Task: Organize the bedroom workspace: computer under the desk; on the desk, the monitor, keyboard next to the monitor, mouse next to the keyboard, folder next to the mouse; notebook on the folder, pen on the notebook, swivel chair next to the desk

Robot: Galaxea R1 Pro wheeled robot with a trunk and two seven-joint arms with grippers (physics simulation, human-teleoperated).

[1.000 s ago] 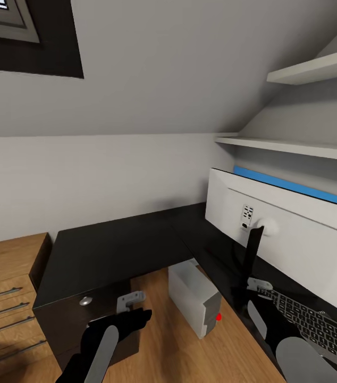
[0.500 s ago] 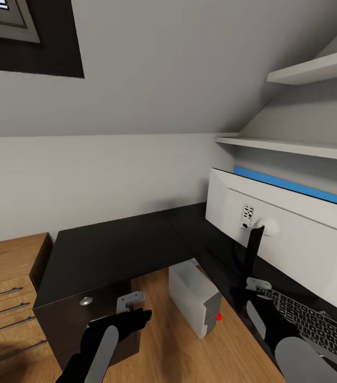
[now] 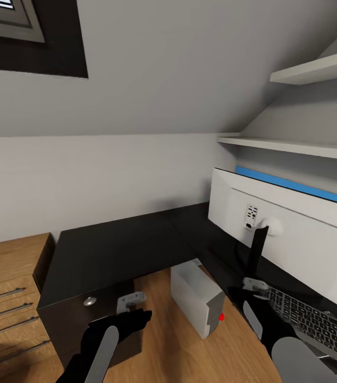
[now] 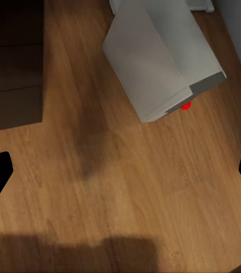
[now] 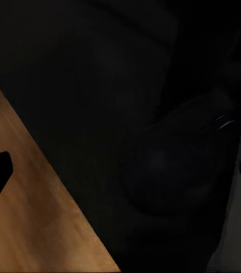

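Computer under desk edge, floor beside

The left gripper is held low over the floor in front of the desk, its fingers spread wide apart; the right gripper hangs just above the desk's black top, fingers likewise parted, holding nothing.

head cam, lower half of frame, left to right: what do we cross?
Wooden drawer unit → black drawer unit under the desk → left gripper → computer on the floor → monitor → keyboard.
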